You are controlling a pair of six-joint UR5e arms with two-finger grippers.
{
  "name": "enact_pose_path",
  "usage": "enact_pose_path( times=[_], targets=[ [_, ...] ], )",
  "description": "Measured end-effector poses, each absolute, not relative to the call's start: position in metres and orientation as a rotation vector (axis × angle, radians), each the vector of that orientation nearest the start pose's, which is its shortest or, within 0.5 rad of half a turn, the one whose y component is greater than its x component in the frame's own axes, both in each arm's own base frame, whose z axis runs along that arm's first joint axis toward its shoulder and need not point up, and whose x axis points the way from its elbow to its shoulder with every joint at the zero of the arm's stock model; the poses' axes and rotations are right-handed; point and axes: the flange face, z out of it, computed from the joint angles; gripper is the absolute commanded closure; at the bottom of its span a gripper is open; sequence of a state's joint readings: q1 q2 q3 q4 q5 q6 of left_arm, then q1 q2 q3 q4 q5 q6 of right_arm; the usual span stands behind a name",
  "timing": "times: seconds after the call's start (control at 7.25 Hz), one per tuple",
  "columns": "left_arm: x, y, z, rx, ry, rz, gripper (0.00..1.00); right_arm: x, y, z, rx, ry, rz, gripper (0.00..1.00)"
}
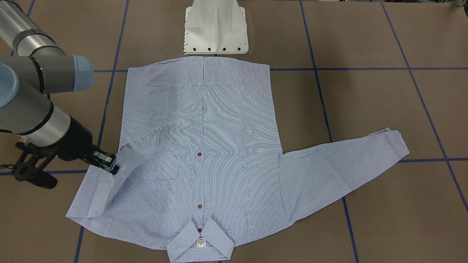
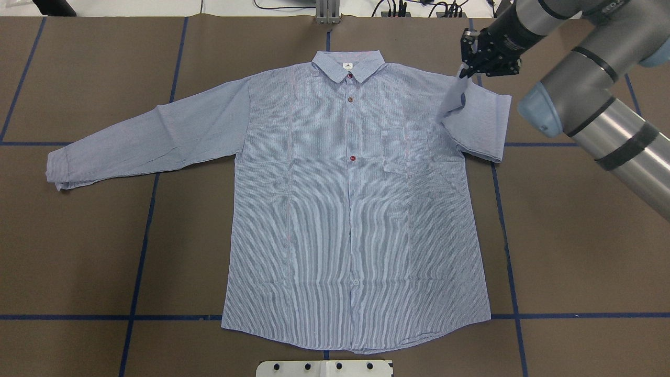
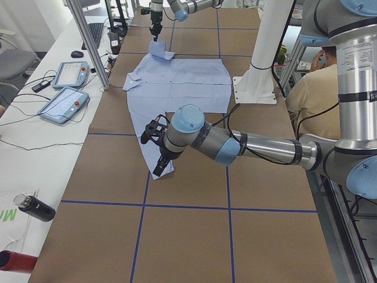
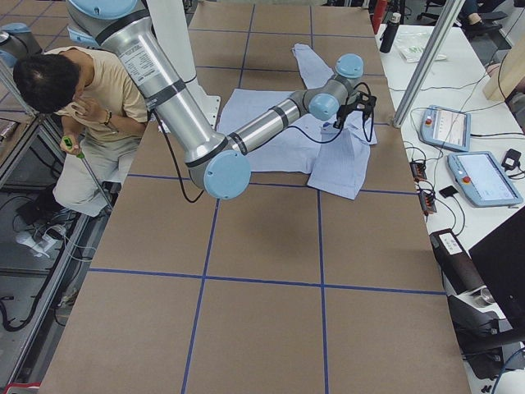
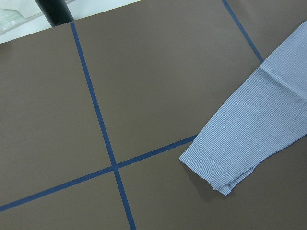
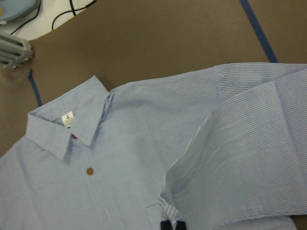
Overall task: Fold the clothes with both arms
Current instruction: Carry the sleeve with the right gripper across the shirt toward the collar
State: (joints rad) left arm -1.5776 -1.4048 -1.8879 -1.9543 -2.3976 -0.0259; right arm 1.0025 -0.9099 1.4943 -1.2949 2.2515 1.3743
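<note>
So the shirt (image 2: 356,209) is flat on the bench (image 2: 576,235), buttons up, with the right gripper (image 2: 467,72) pinched on one sleeve's cuff (image 1: 131,155) mid-fold over the chest; next I'd guess lay it down smooth, then the left gripper (image 3: 159,165) (open) grabs the other sleeve (image 2: 146,136).

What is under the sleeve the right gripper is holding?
The sleeve is doubled over its own upper half at the shirt shoulder; anything beneath that fold is covered.
</note>
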Motion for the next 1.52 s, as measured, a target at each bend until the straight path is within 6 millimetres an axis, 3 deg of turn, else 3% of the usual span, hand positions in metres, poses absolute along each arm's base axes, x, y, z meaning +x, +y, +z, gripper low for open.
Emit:
enact_pose_path(
  times=[0.41,0.69,1.52],
  targets=[
    [-0.063,-0.439,0.529,0.498,0.811,0.192,0.01,-0.414,-0.638,0.183,0.011,-1.029,0.447,1.0],
    [-0.063,-0.44,0.53,0.496,0.811,0.191,0.01,-0.449,-0.637,0.145,0.026,-1.033,0.427,1.0],
    [-0.063,-0.44,0.531,0.494,0.811,0.191,0.01,-0.536,-0.603,0.099,0.095,-1.011,0.413,1.0]
  ],
)
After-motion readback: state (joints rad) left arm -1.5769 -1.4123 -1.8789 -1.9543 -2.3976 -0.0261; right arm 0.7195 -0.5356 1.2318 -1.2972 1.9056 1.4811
